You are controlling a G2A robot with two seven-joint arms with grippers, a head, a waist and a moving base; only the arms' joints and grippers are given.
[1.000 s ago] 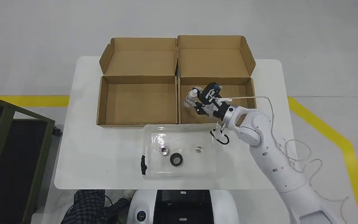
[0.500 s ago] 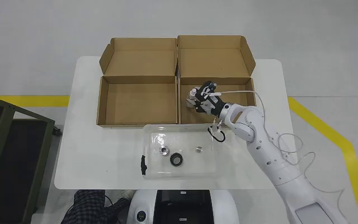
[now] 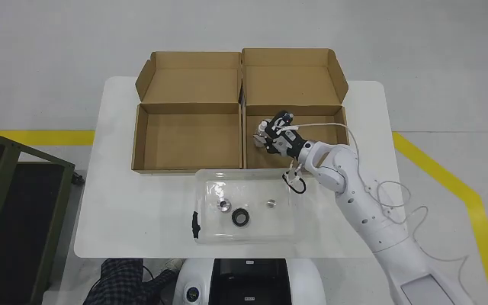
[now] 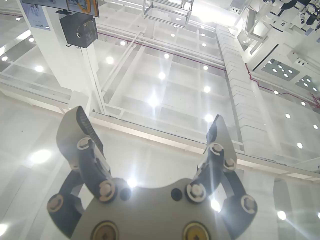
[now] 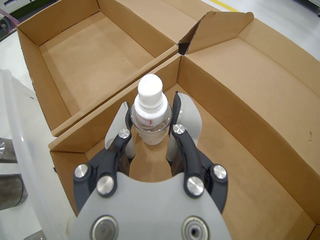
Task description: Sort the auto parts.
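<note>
Bottle (image 5: 150, 93), small, white-capped: clamped in right gripper (image 5: 152, 112) over right-hand box (image 5: 250, 88). Step, likely: placing. Next: lower inside, release. Left gripper (image 4: 150, 128) spread apart, empty.

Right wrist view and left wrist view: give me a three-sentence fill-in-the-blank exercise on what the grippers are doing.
1. The right gripper is shut on a small bottle with a ____ cap.
2. It holds the bottle over the cardboard box on the robot's ____ side.
3. The left gripper is ____ and holds nothing.
Missing words: white; right; open.
</note>
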